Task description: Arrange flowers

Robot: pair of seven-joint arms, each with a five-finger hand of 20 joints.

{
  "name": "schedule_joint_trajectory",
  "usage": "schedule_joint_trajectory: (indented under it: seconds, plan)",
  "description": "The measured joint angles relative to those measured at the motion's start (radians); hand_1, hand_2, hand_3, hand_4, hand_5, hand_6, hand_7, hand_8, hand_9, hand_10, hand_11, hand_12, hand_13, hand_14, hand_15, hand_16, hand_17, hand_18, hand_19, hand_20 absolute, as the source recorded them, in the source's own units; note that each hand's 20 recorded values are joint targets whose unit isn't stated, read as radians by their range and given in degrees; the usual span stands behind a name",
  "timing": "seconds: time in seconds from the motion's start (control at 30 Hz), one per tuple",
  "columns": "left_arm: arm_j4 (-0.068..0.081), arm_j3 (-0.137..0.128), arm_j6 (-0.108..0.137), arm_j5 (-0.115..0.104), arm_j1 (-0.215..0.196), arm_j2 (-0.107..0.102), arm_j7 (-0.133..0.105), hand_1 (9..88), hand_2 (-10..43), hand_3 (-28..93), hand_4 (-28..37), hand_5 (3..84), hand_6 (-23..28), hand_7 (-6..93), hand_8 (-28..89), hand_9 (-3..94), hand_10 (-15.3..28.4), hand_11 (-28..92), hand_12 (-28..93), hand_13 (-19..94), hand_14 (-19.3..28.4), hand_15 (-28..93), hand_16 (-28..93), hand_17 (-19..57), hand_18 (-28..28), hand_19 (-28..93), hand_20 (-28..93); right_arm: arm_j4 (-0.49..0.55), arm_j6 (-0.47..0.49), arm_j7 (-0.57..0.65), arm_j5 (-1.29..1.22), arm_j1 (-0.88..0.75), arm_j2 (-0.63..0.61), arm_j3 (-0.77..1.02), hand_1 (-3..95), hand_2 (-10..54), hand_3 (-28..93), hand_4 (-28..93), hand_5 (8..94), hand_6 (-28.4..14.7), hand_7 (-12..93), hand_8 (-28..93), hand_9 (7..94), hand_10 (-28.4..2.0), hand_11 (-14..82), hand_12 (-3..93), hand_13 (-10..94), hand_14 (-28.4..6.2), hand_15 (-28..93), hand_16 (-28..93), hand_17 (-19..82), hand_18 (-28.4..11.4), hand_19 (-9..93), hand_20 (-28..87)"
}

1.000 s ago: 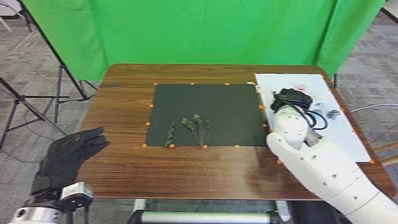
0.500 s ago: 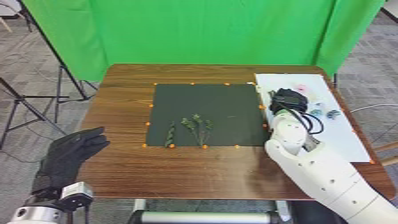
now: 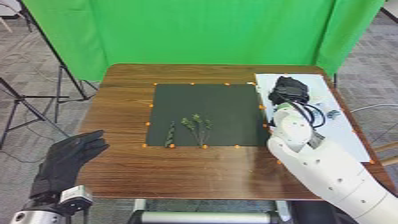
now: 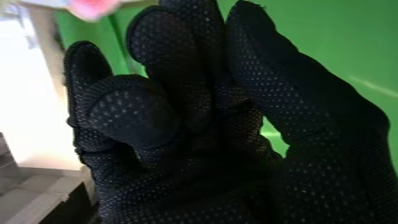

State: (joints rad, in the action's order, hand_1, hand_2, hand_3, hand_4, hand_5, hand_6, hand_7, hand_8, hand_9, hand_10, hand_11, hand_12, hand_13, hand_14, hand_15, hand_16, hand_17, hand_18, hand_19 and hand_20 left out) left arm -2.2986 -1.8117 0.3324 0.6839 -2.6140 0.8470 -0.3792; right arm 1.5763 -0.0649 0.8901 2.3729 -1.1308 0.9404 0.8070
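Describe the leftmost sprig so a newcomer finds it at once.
On the brown table lies a big dark mat. By its near edge, toward its left side, is the sprig, narrow and dark green. The greenery just right of it fans out and has lighter tops.

Table [image 3: 178,175], around the mat: brown wood grain, bit of a glossy sheen tbh
Mat [image 3: 209,102]: dark, smooth, pretty matt
Sheet [image 3: 345,137], right of the mat: white, smooth, papery looking
Backdrop [image 3: 222,30], beyond the mat: green cloth, soft folds
Right hand [image 3: 290,90], right of the mat: black fabric, matt, kinda rough with tiny pale dots
Left hand [image 3: 67,157], left of the mat: same black fabric, matt
Right arm [image 3: 329,170], right of the mat: white, smooth, plastic-looking shell
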Motion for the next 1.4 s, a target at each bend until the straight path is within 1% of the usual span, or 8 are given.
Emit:
schedule_joint_trajectory:
  seconds: [0.1, 0.13, 0.23, 0.3, 0.37, 0.47, 0.53, 1.4]
  plan:
    - [-0.002, -0.002, 0.004, -0.002, -0.008, 0.000, -0.003, 27.5, 7.0, 80, -19.6, 51.2, 16.1, 17.8, -10, 41.9, 23.4, 43, 10, 28, 28.0, 63, -13, -9.5, 20.8, 58, 17, 0.027, -0.008, -0.009, 0.001, 0.003, -0.005, -0.002, 48.5, -6.7, 81, -28, 83.9, -4.5, 26, 19, 81.2, -13.7, 42.4, 34.1, 79, -9.9, 70, 25, 36, -24.7, 93, -7]
    - [-0.002, -0.002, 0.005, -0.003, -0.009, 0.000, -0.004, 27.5, 7.0, 80, -19.6, 51.2, 16.1, 17.8, -10, 41.9, 23.4, 43, 10, 28, 28.0, 63, -13, -9.5, 20.8, 58, 17, 0.027, -0.009, -0.012, 0.004, 0.006, -0.005, -0.005, 44.7, -5.3, 81, -27, 81.9, -5.0, 26, 18, 78.6, -16.0, 44.3, 30.3, 77, -11.4, 70, 24, 35, -25.6, 92, -7]
    - [-0.002, -0.001, 0.006, -0.004, -0.008, -0.002, -0.004, 27.5, 7.0, 80, -19.7, 51.3, 16.1, 17.7, -10, 42.0, 23.4, 43, 10, 28, 28.1, 63, -13, -9.4, 20.8, 58, 17, 0.026, 0.014, -0.013, 0.015, 0.013, -0.003, -0.009, 30.4, 0.1, 81, -23, 73.5, -10.2, 26, -6, 68.0, -22.7, 46.2, 24.5, 66, -17.2, 74, 22, 30, -28.1, 90, -10]
    - [-0.002, 0.000, 0.006, -0.005, -0.008, -0.004, -0.004, 27.5, 7.0, 81, -19.7, 51.2, 16.1, 17.9, -9, 42.0, 23.4, 43, 10, 28, 28.0, 63, -13, -9.5, 20.8, 58, 17, 0.026, 0.090, -0.010, 0.010, 0.014, 0.002, 0.004, 28.2, 0.7, 78, -22, 68.7, -14.0, 23, -7, 61.6, -26.2, 45.9, 23.5, 61, -19.9, 76, 20, 28, -28.3, 89, -12]
    - [-0.002, 0.001, 0.007, -0.006, -0.006, -0.007, -0.005, 27.5, 7.0, 81, -19.7, 51.2, 16.1, 17.8, -10, 41.9, 23.5, 43, 10, 28, 28.0, 63, -13, -9.5, 20.8, 58, 17, 0.026, 0.203, -0.005, -0.012, 0.012, 0.012, 0.032, 27.3, 0.6, 77, -23, 65.2, -17.1, 19, -6, 57.3, -28.0, 45.8, 23.2, 57, -21.7, 77, 18, 27, -28.4, 89, -14]
    - [-0.002, 0.003, 0.007, -0.007, -0.004, -0.009, -0.005, 27.4, 7.0, 81, -19.7, 51.3, 16.1, 17.8, -10, 41.9, 23.4, 43, 10, 28, 28.0, 63, -13, -9.5, 20.9, 58, 17, 0.022, 0.351, 0.011, -0.057, 0.008, 0.028, 0.074, 26.8, 0.2, 77, -23, 63.4, -18.8, 17, -5, 54.7, -28.3, 45.0, 23.2, 54, -22.8, 78, 17, 27, -28.4, 90, -16]
    - [-0.001, 0.004, 0.007, -0.007, -0.001, -0.010, -0.005, 27.4, 7.0, 81, -19.7, 51.3, 16.2, 17.8, -10, 41.9, 23.5, 43, 10, 28, 28.0, 63, -13, -9.5, 20.9, 58, 17, 0.010, 0.384, 0.028, -0.075, 0.009, 0.033, 0.081, 26.8, 0.1, 76, -23, 63.2, -19.0, 17, -5, 54.3, -28.3, 45.0, 23.2, 54, -23.0, 78, 17, 27, -28.4, 90, -17]
    - [0.011, 0.016, -0.013, 0.006, 0.057, 0.001, 0.031, 27.4, 6.9, 81, -19.7, 51.2, 16.0, 17.9, -10, 41.9, 23.5, 43, 10, 28, 28.0, 63, -13, -9.5, 20.8, 58, 17, -0.092, 0.325, 0.032, 0.025, 0.000, 0.083, 0.047, 29.7, -2.1, 76, -24, 67.5, -15.0, 23, -6, 57.0, -27.2, 50.7, 23.5, 58, -20.1, 78, 17, 29, -28.4, 91, -19]
